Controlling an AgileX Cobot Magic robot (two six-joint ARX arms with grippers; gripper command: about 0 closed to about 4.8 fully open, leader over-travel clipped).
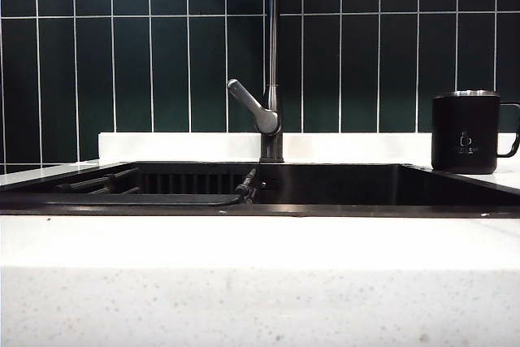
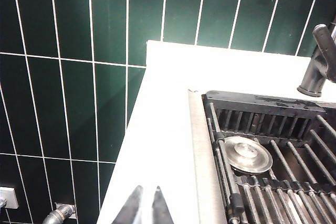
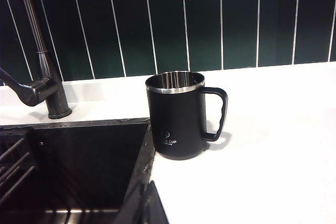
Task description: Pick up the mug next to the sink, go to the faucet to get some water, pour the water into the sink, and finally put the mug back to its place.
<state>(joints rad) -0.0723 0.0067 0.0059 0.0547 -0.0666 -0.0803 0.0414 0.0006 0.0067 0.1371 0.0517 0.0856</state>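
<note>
I judge that the task has not really begun. The mug (image 3: pixel 179 115) stands upright on the white countertop (image 1: pixel 260 282), just beside the right corner of the sink (image 1: pixel 341 188), with its handle turned away from the sink. Nothing holds it. The faucet (image 1: pixel 272 54) rises behind the sink near its middle, the lever (image 1: pixel 252 106) pointing up and to the left, and I see no water running from it. So all steps are still left: to lift the mug, to fill it, to pour it out, to put it back.

My left gripper (image 2: pixel 147 208) hangs over the countertop on the left side of the sink, its fingers pressed nearly together and empty. My right gripper (image 3: pixel 143 205) is near the sink's right corner, in front of the mug, also clenched with nothing between the fingers. Neither arm appears in the exterior view.

On the mug there is a small white logo (image 3: pixel 168 139); under it I can read "CUP", the rest is too small. Inside the sink a slatted rack (image 2: pixel 273 182) lies with a round metal drain cover (image 2: pixel 248 154) below it.
</note>
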